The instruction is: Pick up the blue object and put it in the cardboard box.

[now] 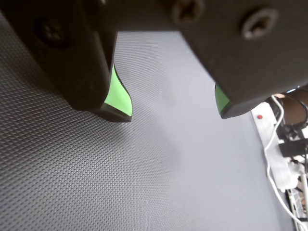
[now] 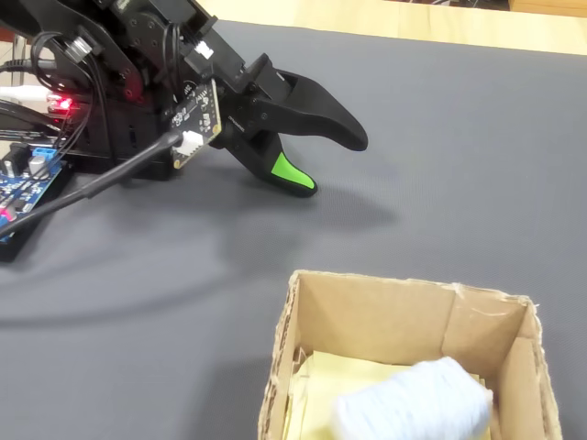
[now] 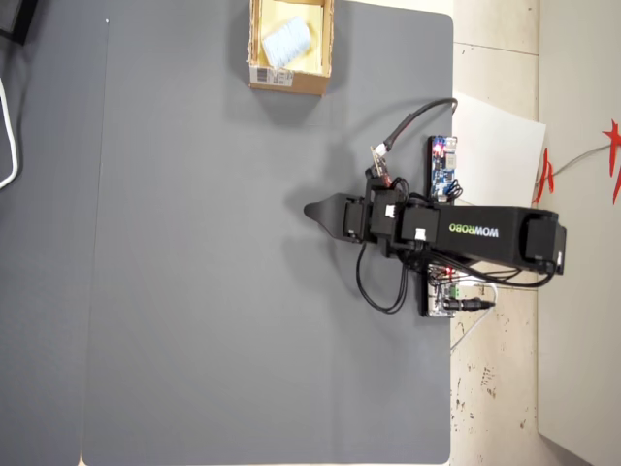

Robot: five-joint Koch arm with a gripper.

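The gripper (image 1: 175, 115) is spread wide and empty, its 2 green-padded jaws apart above the bare grey mat (image 1: 96, 183). The blue object (image 2: 413, 403) lies inside the cardboard box (image 2: 376, 321), at the mat's far edge in the overhead view.

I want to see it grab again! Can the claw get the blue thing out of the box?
Probably yes. The claw is open and empty, the cardboard box has no lid, and the blue object lies uncovered inside with bare mat between them.
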